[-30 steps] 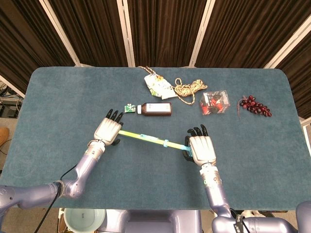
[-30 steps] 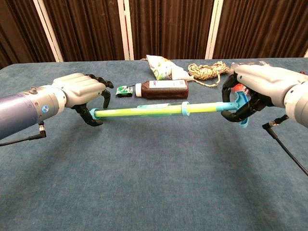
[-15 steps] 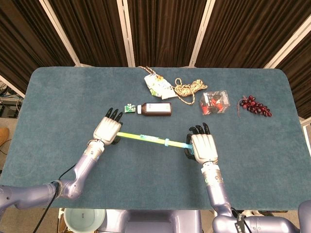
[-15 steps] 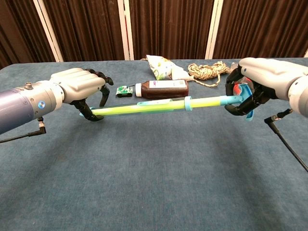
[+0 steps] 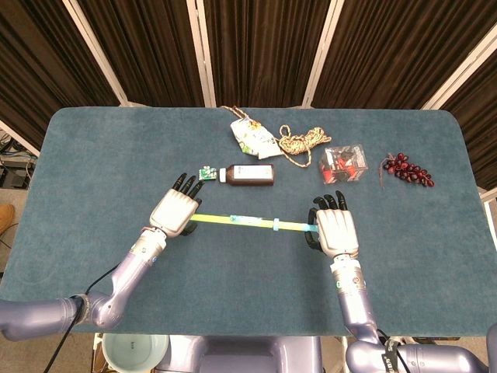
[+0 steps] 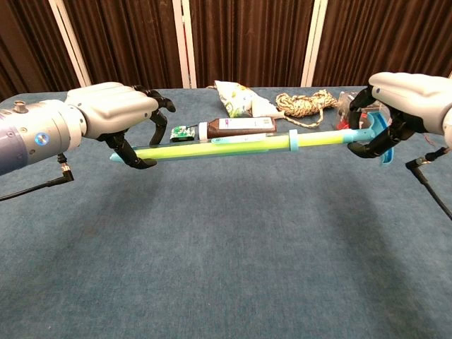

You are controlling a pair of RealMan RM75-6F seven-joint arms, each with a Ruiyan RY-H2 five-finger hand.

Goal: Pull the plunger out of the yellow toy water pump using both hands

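The left robot hand curls its dark fingers around one end of the yellow toy water pump, holding it above the table. The right robot hand grips the blue handle of the plunger at the other end, its fingers wrapped around it. In the head view the left robot hand and the right robot hand sit well apart, with the pump stretched between them in a nearly level line. A blue collar rings the tube closer to the right hand, and a pale yellow-green rod runs from it to the handle.

Behind the pump on the table lie a brown bottle on its side, a small green circuit board just beside its cap, a printed packet, a coil of rope, a clear box with red contents, and a bunch of dark red grapes further off to the right.
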